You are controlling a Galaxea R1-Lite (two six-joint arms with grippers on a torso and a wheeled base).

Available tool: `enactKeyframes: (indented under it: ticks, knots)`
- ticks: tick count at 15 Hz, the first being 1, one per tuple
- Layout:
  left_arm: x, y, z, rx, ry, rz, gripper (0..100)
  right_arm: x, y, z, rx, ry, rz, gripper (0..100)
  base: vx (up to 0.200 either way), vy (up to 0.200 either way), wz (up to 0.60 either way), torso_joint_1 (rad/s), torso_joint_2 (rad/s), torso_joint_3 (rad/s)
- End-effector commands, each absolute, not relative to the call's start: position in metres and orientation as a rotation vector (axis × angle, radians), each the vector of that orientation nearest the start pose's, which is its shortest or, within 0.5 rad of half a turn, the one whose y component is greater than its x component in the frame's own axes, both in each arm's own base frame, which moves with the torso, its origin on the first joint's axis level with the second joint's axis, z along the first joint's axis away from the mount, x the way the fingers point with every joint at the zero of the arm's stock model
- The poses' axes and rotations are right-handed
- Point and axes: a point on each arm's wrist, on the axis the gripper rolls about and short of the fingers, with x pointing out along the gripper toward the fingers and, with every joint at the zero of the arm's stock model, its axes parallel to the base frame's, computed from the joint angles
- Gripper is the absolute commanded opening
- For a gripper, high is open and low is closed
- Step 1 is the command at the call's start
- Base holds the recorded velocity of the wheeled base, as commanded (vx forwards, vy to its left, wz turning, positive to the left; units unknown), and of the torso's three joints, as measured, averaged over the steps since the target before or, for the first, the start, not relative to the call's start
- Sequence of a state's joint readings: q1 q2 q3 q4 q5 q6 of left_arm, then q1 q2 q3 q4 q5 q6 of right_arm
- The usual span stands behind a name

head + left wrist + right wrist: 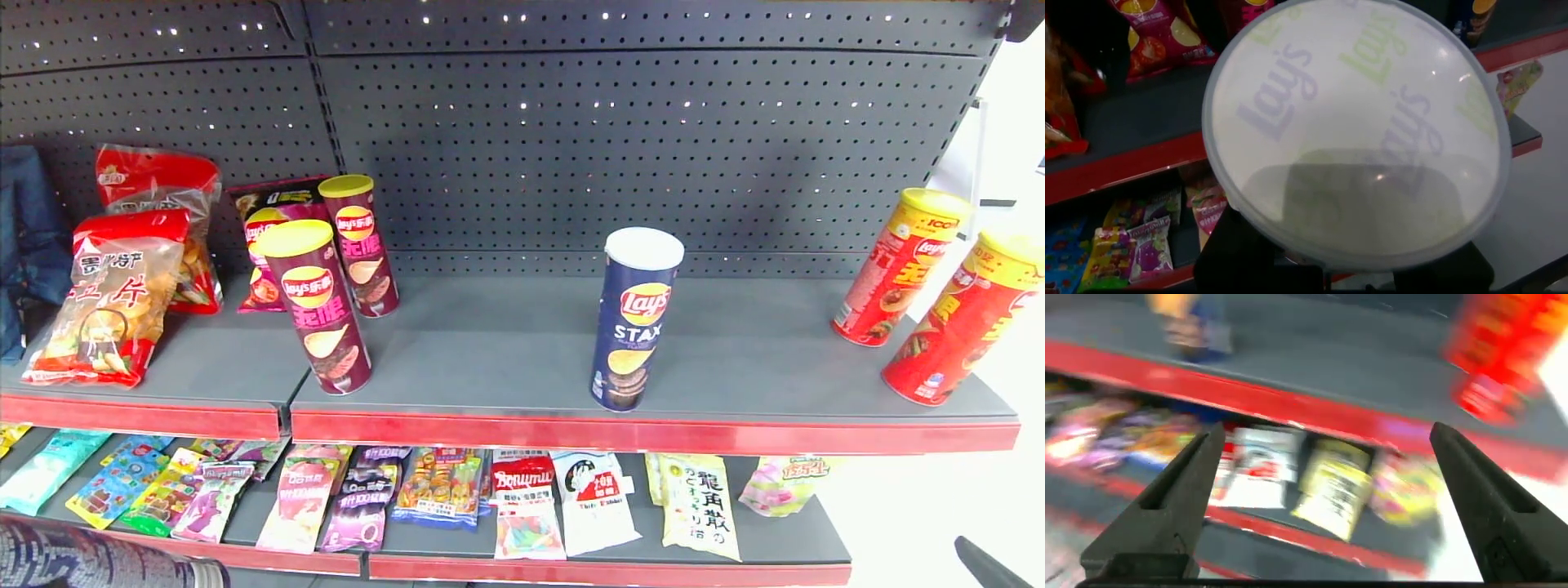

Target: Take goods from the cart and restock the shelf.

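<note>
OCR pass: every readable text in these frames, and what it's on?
"Lay's", "STAX": blue can.
"Lay's", plus Chinese characters: front maroon can.
"Lay's": rear maroon can.
"Lay's", repeated faintly: clear lid, left wrist view.
"龍角散", "Bonumu": two lower-shelf packs.
Red cans, red bags, most other lower-shelf packs: print too small or tilted to read surely.
Right wrist view: blurred, nothing readable.

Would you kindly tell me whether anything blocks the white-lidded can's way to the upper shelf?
Nothing visible stands between the white-lidded can and the upper shelf, bare between the front maroon can and the blue can.
</note>
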State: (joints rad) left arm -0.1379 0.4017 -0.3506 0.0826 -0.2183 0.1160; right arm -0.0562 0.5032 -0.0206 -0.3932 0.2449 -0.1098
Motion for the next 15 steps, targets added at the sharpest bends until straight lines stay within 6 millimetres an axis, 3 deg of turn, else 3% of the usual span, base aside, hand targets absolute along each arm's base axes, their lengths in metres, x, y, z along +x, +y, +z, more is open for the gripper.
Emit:
enactKeyframes:
  ticks: [1, 6, 9, 10, 13, 15]
  knots:
    - [0.003, -0.005, 0.17, 0.11, 0.116, -0.364, 0, 0.006, 0.002, 0.11, -0.089, 0.011, -0.012, 100, 0.0, 0.0, 0.0, 0.0, 0.0, 0.0]
    - [0.008, -0.007, 0.172, 0.105, 0.135, -0.41, 0, -0.004, 0.003, 0.099, -0.079, 0.073, 0.012, 100, 0.0, 0.0, 0.0, 0.0, 0.0, 0.0]
    - [0.007, -0.007, 0.172, 0.103, 0.134, -0.433, 0, -0.01, 0.003, 0.09, -0.081, 0.042, 0.246, 100, 0.0, 0.0, 0.0, 0.0, 0.0, 0.0]
    - [0.008, -0.008, 0.172, 0.104, 0.135, -0.438, 0, -0.011, 0.003, 0.087, -0.086, 0.05, 0.249, 100, 0.0, 0.0, 0.0, 0.0, 0.0, 0.0]
    - [0.007, -0.008, 0.177, 0.104, 0.119, -0.444, 0, -0.021, 0.002, 0.082, -0.071, -0.004, 0.037, 100, 0.0, 0.0, 0.0, 0.0, 0.0, 0.0]
    - [0.007, -0.008, 0.179, 0.103, 0.113, -0.461, 0, -0.023, 0.0, 0.076, -0.028, -0.005, 0.003, 100, 0.0, 0.0, 0.0, 0.0, 0.0, 0.0]
